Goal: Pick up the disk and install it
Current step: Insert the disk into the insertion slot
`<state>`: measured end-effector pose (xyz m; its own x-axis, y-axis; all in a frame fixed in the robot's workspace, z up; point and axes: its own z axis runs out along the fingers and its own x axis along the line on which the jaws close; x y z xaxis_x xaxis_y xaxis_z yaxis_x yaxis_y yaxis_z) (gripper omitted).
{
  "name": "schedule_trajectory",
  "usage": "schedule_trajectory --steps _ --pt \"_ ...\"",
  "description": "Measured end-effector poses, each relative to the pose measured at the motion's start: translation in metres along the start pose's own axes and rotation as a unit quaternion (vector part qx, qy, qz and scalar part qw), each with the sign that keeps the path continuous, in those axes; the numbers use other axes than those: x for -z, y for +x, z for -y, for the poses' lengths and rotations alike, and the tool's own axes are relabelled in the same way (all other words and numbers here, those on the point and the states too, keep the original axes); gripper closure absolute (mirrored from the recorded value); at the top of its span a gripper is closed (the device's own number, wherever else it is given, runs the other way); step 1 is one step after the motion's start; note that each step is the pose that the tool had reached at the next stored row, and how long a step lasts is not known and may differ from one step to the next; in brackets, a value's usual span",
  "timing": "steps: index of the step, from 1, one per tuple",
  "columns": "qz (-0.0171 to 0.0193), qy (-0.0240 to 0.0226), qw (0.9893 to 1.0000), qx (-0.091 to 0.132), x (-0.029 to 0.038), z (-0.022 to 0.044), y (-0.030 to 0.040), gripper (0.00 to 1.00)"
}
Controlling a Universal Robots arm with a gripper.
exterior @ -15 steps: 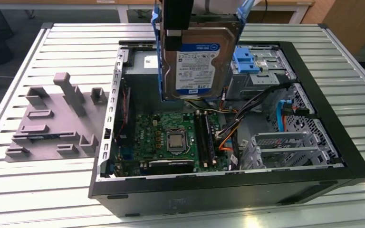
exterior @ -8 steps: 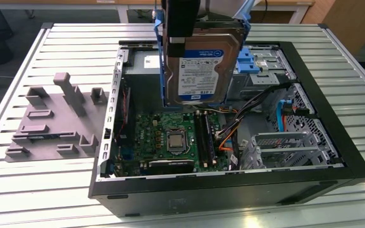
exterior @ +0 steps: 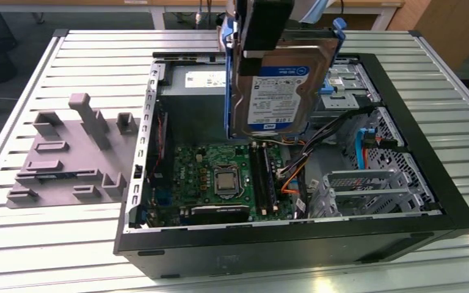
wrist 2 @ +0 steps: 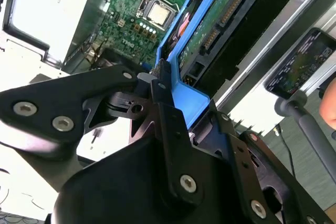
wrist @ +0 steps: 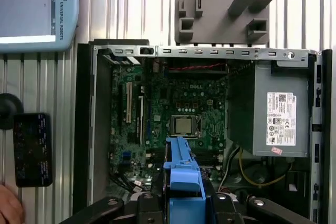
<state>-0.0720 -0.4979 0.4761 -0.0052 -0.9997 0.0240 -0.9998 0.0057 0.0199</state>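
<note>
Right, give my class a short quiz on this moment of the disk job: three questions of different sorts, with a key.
1. True or false: the disk lies flat on the motherboard.
2. What is the claw shut on? A the disk; B a screwdriver; C a memory stick.
3. Fill in: the grey fixture plate lies outside the computer case, on the exterior view's ____.

Key: 1 false, it hangs in the claw above the open computer case; 2 A; 3 left.
</note>
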Motion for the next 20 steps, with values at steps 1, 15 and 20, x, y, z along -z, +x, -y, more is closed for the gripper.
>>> schedule_trajectory --steps 1,15,20 --pt "0.0 0.0 1.0 0.0 -0.0002 0.0004 0.0015 0.64" --pt "0.0001 0.0 1.0 0.0 -0.0016 0.0008 0.0194 0.64" --pt "0.0001 0.0 1.0 0.0 -0.0015 0.0121 0.0201 0.64"
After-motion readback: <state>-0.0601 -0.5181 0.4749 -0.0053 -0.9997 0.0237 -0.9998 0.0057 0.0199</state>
